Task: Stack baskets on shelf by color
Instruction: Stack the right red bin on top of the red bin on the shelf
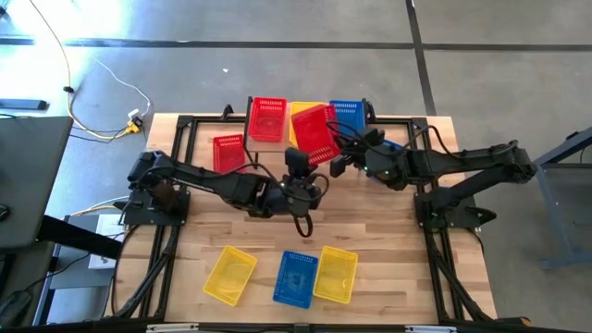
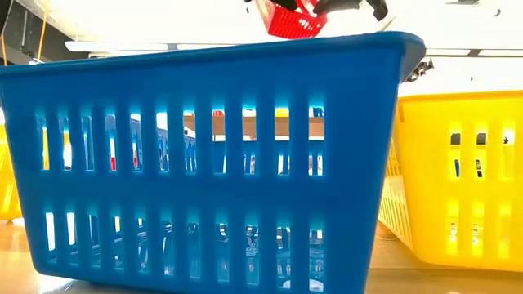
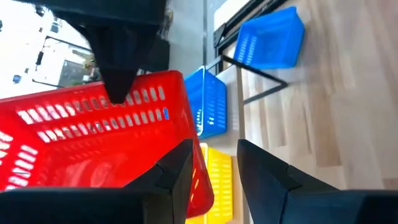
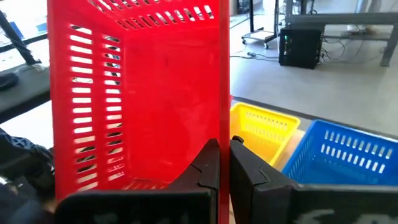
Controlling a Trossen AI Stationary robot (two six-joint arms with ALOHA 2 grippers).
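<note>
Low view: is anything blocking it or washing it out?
Low view: a blue basket right at the lens fills most of the frame; bright ceiling light bleaches the background above it. A yellow basket covers the right edge; only a red basket peeks over.

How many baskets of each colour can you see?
Red baskets: 3
Yellow baskets: 3
Blue baskets: 3 in sight
Total: 9 baskets in sight
</note>
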